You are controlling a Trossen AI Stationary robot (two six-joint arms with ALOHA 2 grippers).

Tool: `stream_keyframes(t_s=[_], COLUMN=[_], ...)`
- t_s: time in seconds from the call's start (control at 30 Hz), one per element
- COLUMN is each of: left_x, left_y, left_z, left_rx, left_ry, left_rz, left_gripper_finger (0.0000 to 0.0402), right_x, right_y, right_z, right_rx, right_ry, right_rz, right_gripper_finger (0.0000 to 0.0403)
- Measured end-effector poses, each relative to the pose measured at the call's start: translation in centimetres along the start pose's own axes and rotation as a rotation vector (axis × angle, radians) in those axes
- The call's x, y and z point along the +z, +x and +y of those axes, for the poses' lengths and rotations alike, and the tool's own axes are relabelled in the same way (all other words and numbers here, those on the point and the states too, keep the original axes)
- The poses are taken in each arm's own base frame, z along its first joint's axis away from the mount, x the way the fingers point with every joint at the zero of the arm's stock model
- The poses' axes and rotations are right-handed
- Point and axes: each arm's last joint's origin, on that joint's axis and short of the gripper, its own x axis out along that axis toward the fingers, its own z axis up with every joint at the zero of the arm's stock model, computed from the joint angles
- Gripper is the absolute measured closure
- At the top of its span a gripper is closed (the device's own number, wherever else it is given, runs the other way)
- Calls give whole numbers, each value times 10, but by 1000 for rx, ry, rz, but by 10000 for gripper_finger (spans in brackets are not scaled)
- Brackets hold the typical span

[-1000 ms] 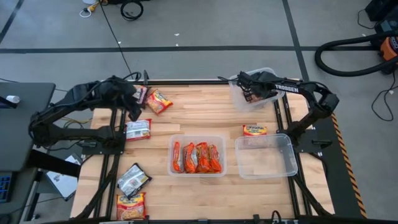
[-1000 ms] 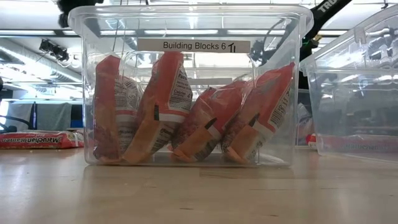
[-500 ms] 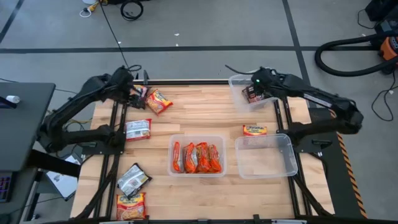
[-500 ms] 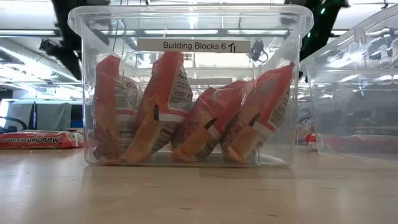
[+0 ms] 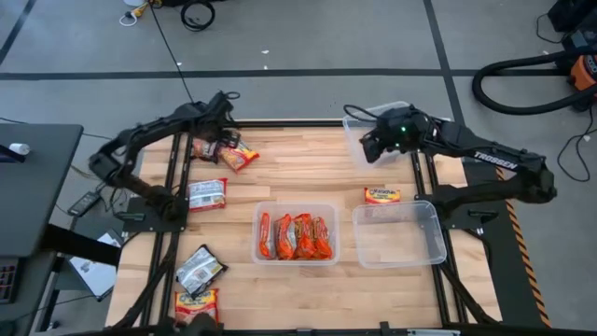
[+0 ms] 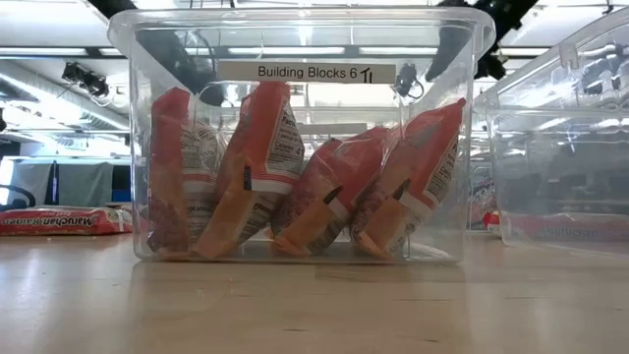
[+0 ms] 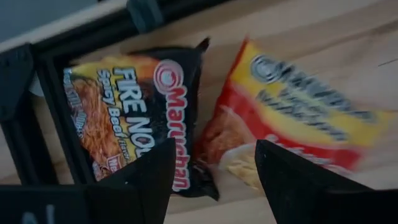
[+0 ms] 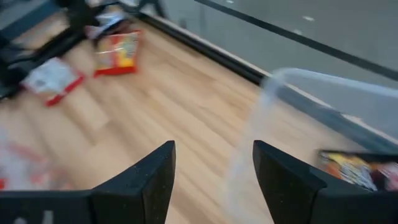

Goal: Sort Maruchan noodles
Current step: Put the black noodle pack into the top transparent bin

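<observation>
1. high view: left gripper (image 5: pixel 220 138) hangs over the dark packet (image 5: pixel 205 147) at the far left edge; four packets stand in the middle bin (image 5: pixel 297 204).
2. low view: both grippers are hidden behind bin walls.
3. left wrist view: spread fingers (image 7: pixel 140 180) frame the dark packet (image 7: pixel 134 118) beside a yellow-red packet (image 7: pixel 292 124).
4. right wrist view: right gripper (image 8: pixel 214 171), parted and empty, sits near the blurred corner bin (image 8: pixel 323 102).

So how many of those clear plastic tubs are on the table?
3. One in the middle holds upright orange packets, an empty one sits just to its right, and a third at the far right corner lies partly under the right arm.
</observation>
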Motion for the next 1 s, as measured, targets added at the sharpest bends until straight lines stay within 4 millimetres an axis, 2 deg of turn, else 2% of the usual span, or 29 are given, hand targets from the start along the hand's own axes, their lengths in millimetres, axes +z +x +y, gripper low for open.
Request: stream_keyframes(t_s=[0.2,0.43,0.83,0.93,1.0], left_x=[3,11,18,19,19], left_y=[26,50,70,75,76], left_z=[-4,-5,-2,-4,-4], left_rx=[84,134,228,232,232], left_ry=[-40,-111,-209,-205,-204], left_rz=[39,17,-38,-36,-34], left_gripper_finger=[193,201,212,238,273], right_x=[1,6,6,6,7], right_y=[-4,-4,-4,-4,-4], right_z=[16,25,26,26,26], right_rx=[92,140,164,167,166], right_ry=[-88,-153,-234,-250,-285], right_rz=[-55,-129,-131,-132,-140], right_gripper_finger=[185,185,185,186,186])
